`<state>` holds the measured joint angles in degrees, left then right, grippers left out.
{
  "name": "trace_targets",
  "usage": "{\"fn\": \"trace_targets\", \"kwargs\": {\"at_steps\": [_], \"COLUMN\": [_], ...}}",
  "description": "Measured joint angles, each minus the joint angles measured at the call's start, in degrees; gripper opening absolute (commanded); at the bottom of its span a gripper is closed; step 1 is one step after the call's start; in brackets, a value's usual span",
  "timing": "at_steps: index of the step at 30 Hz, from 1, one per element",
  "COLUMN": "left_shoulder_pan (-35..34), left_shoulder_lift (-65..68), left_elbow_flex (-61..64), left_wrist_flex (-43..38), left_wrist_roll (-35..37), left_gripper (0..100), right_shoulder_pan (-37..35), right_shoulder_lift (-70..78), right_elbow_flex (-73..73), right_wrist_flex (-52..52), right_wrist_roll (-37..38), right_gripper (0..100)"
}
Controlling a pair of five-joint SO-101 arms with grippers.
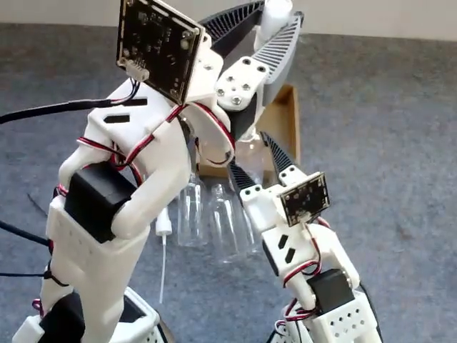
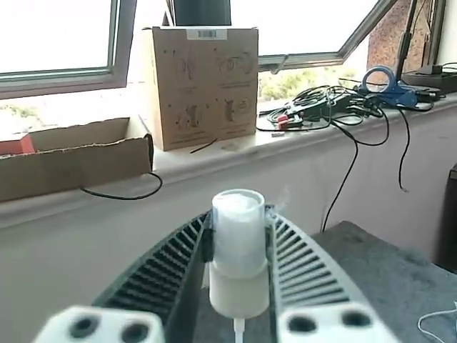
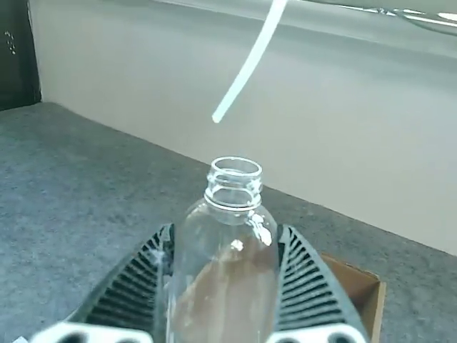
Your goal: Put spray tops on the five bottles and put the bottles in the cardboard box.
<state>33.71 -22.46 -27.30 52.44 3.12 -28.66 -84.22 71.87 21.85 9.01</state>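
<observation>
The left arm (image 1: pixel 86 257) masks part of the cardboard box (image 1: pixel 289 121) and the spare bottles (image 1: pixel 225 229) lying near it. A loose spray top (image 1: pixel 164 225) lies beside them. The right pincer (image 3: pixel 227 239) pinches an upright, clear, uncapped held bottle (image 3: pixel 228 279). The left pincer (image 2: pixel 239 218) pinches a white spray top (image 2: pixel 238 250), with its tube (image 3: pixel 244 68) ending just above the neck. The worktop (image 1: pixel 400 143) is grey and carpet-like. Behind it, a window sill (image 2: pixel 214 153) carries a carton (image 2: pixel 200 86) and cables (image 2: pixel 335 100).

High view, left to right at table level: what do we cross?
In order: left arm → loose spray top on the carpet → empty clear bottles → right arm. The cardboard box behind overlaps these, so it is left out.
</observation>
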Motion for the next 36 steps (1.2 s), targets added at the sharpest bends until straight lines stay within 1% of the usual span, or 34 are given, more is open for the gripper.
{"fn": "trace_targets", "kwargs": {"at_steps": [11, 18, 27, 30, 36], "left_shoulder_pan": [0.0, 0.0, 0.0, 0.09, -1.23], "left_shoulder_lift": [0.18, 4.31, 5.01, 5.01, 3.6], "left_elbow_flex": [0.79, 1.49, 1.76, 2.11, 5.36], "left_wrist_flex": [0.09, 0.09, 0.09, 3.78, 16.7], "left_wrist_roll": [0.0, 0.0, 0.0, 0.0, 0.0], "left_gripper": [0, 0, 1, 1, 1], "right_shoulder_pan": [0.0, 0.0, 0.0, 0.0, -0.09], "right_shoulder_lift": [0.0, 0.0, 0.0, 0.0, 0.0], "right_elbow_flex": [0.0, 0.0, 0.0, 0.0, 0.0], "right_wrist_flex": [0.0, 0.0, 0.0, 0.0, 0.0], "right_wrist_roll": [0.0, 0.0, 0.0, 0.0, 0.0], "right_gripper": [0.4, 0.4, 0.4, 0.4, 0.4]}}
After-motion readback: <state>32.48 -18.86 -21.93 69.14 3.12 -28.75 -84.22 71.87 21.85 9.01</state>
